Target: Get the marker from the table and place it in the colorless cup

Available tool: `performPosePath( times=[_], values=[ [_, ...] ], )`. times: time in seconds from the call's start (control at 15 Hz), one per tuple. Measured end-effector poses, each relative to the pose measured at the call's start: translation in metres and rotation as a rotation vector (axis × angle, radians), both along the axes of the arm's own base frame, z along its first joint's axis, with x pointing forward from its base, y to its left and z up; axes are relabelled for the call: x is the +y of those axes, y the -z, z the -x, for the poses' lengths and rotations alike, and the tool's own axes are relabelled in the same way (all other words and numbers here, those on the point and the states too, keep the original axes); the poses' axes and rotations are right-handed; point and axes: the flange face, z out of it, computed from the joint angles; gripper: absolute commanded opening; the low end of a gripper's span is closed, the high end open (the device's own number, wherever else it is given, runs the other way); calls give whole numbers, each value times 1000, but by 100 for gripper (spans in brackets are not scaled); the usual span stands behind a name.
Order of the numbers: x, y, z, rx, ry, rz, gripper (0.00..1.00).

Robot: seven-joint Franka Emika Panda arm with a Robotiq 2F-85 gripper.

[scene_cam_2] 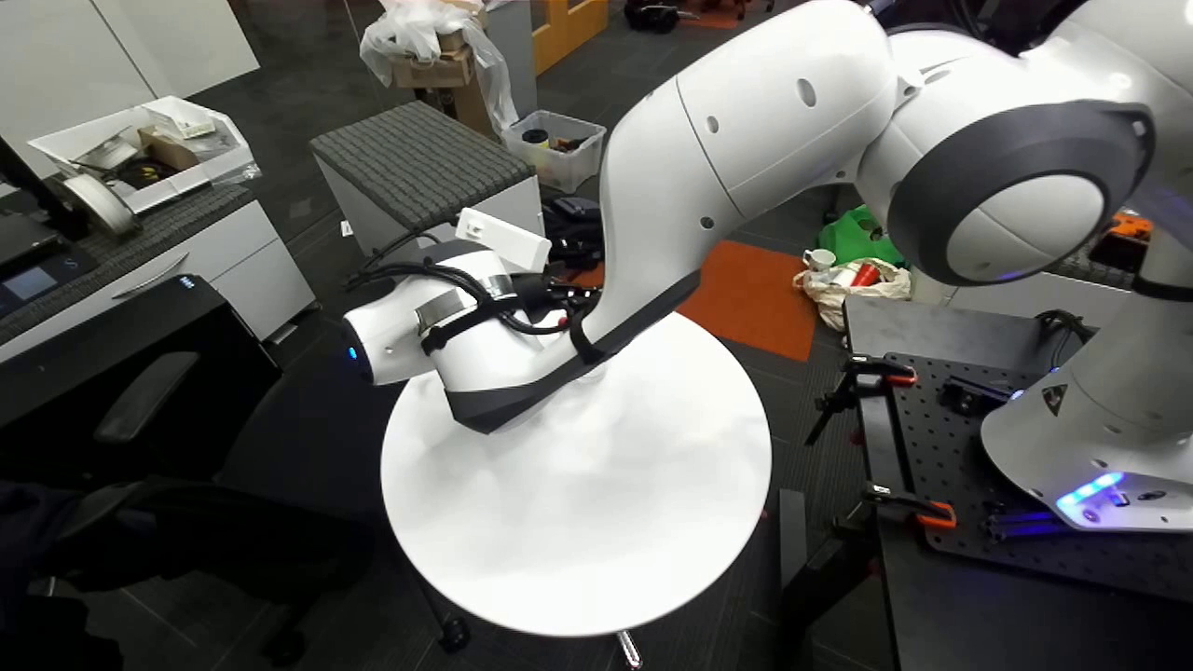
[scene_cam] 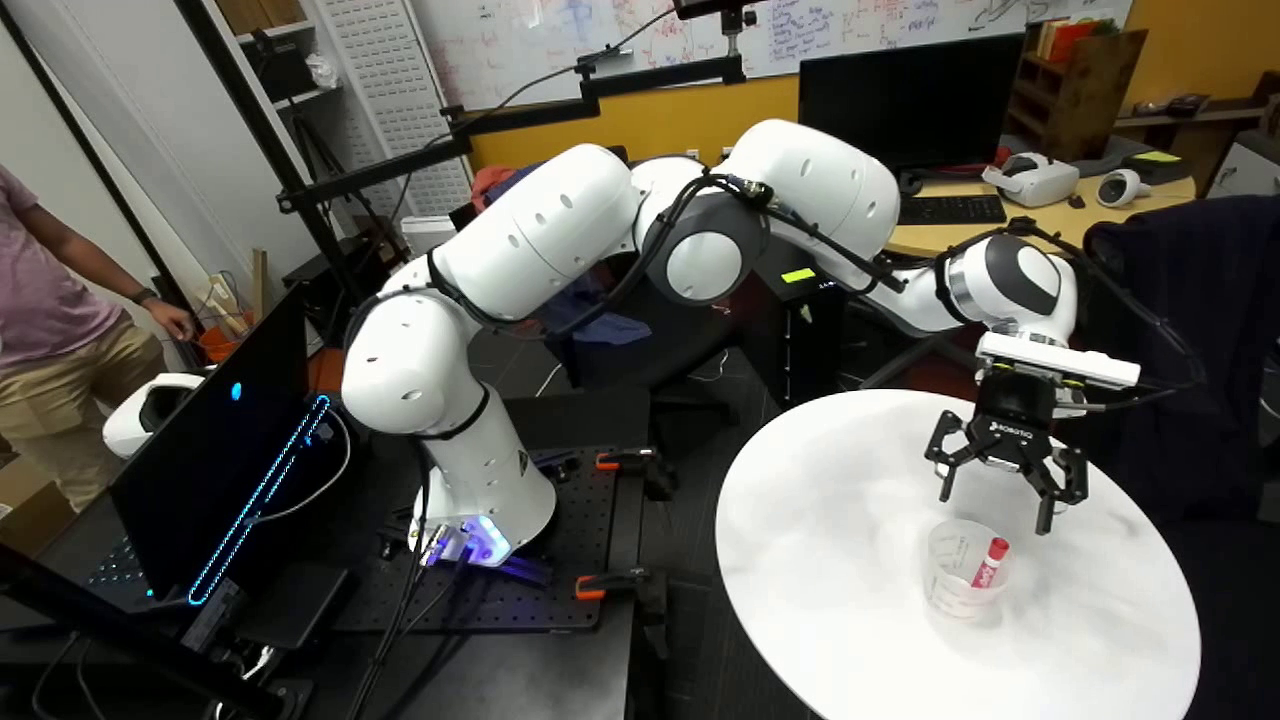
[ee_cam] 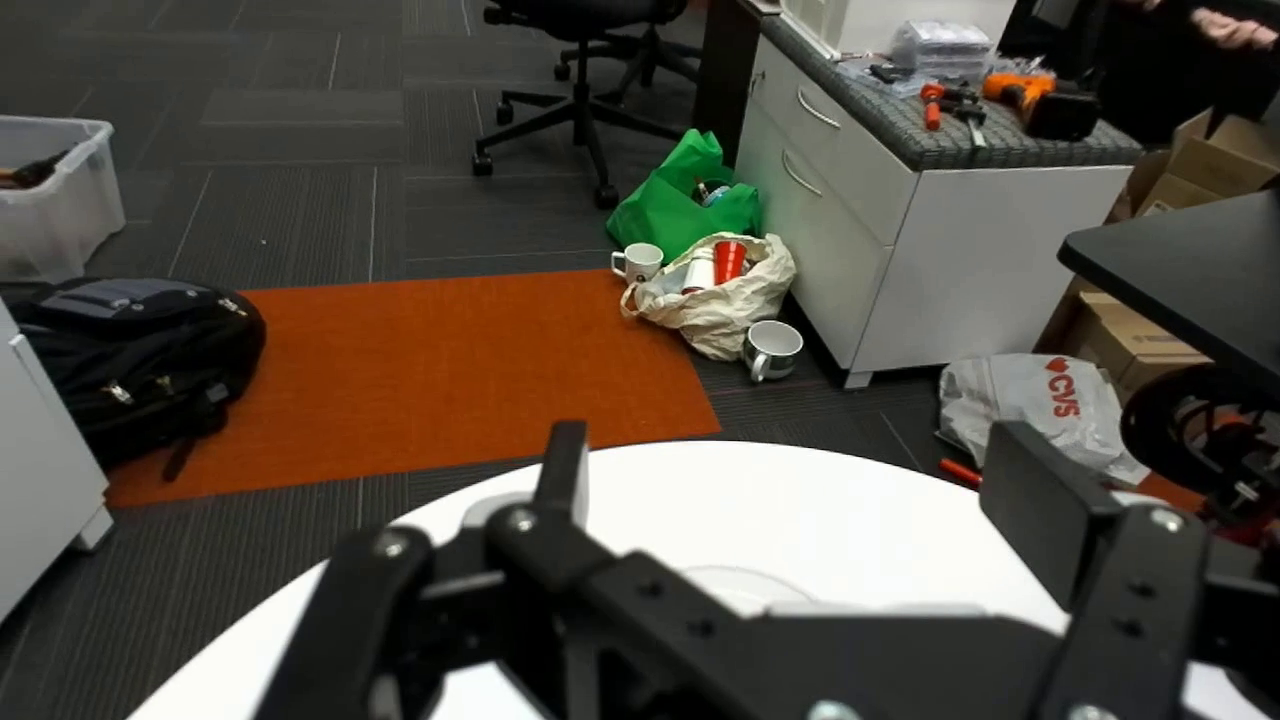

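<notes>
The red marker (scene_cam: 990, 563) stands tilted inside the colorless cup (scene_cam: 945, 585), leaning on its wall with its red cap at the rim. The cup is upright on the round white table (scene_cam: 810, 540). My gripper (scene_cam: 995, 503) is open and empty, above and slightly behind the cup, apart from it and the marker. In the wrist view the fingers (ee_cam: 790, 480) stand wide apart with nothing between them. Part of the cup's rim (ee_cam: 729, 588) shows there, the rest covered by the gripper; the marker is hidden. In an exterior view the arm hides the fingers above the table (scene_cam_2: 596, 531).
The table's round edge (ee_cam: 750, 447) shows beyond the fingers. A dark chair (scene_cam_2: 308, 466) stands close to the table. The robot's black base table (scene_cam: 530, 670) is apart from it. A yellow desk with a monitor (scene_cam: 905, 100) is behind. Bags and mugs (ee_cam: 773, 350) lie on the floor.
</notes>
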Motion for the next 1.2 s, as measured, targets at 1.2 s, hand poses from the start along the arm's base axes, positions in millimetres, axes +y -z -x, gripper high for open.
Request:
performPosePath(
  times=[1.2],
  values=[
    [30,-76,-33,-665,242,-34,100]
  ],
)
